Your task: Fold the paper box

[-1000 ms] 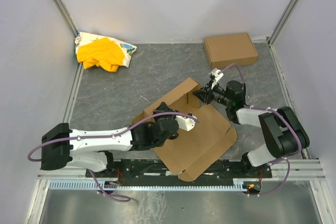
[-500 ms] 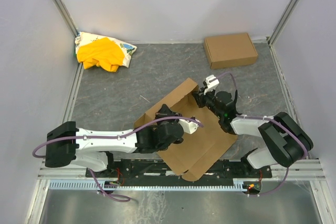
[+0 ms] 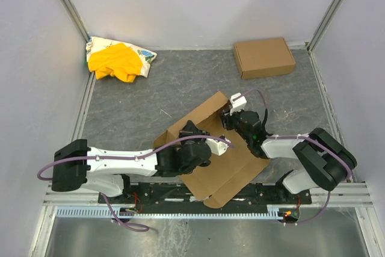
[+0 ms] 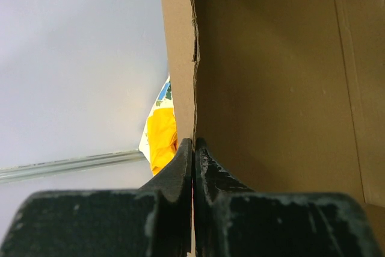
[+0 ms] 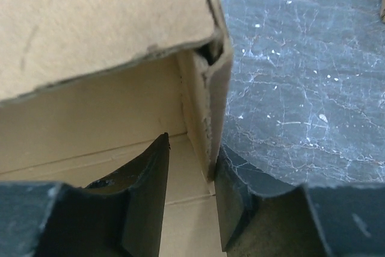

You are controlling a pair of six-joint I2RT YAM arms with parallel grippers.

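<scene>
The paper box [image 3: 236,162] is a brown die-cut sheet lying partly folded in front of the arm bases, with a raised wall along its far side. My left gripper [image 3: 223,143] is shut on a thin upright cardboard edge [image 4: 194,58], which runs up from between its fingertips [image 4: 192,142]. My right gripper [image 3: 231,119] is open at the box's far corner and straddles the side wall [image 5: 210,106]. Its outer finger [image 5: 240,185] touches that wall from outside, and the inner finger [image 5: 147,179] stands apart over the box floor. A flap [image 5: 90,28] leans above them.
A ready-made brown cardboard box [image 3: 264,57] sits at the back right. A yellow-and-white cloth heap [image 3: 118,58] lies at the back left, and its yellow also shows in the left wrist view [image 4: 161,142]. White enclosure walls close in three sides of the grey mat [image 3: 180,88].
My right gripper has moved down a little at the box's far corner, and its jaws have opened around the side wall. The sheet shifted slightly. The left gripper has kept its hold.
</scene>
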